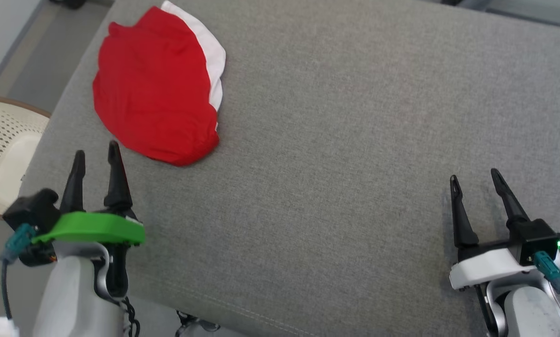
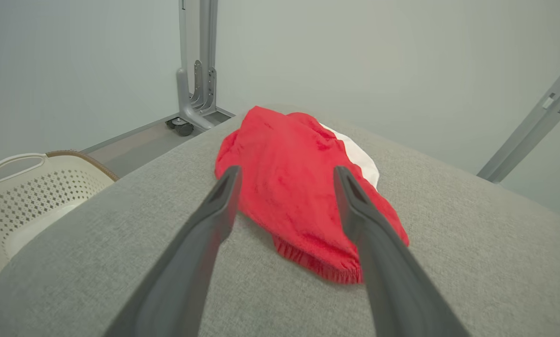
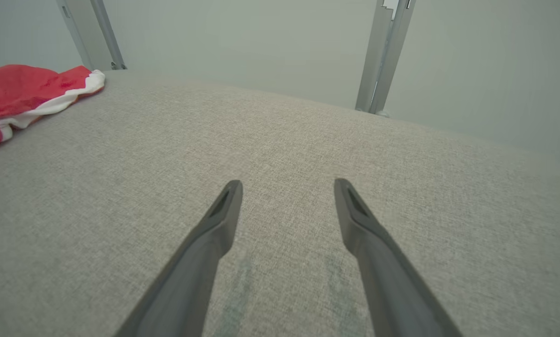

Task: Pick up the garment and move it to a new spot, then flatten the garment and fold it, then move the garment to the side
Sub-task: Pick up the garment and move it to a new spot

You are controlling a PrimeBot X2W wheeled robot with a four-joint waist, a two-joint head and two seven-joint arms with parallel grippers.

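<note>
The garment (image 1: 156,89) is red with a white band along one edge and lies bunched at the far left of the grey fabric table (image 1: 355,140). My left gripper (image 1: 96,152) stands open just short of the garment's near edge, nothing between its fingers. From the left wrist, the garment (image 2: 291,187) lies straight ahead beyond the open gripper (image 2: 284,175). Low on the right, over bare table, my right gripper (image 1: 475,179) hangs open and empty. In the right wrist view, the garment (image 3: 25,93) sits far to the left of that gripper (image 3: 287,187).
A cream perforated laundry basket (image 1: 3,150) stands off the table's left edge, and the left wrist camera picks up the basket (image 2: 32,192) too. Grey metal frame posts (image 2: 198,65) rise behind the table. The table's near edge runs just below my left gripper.
</note>
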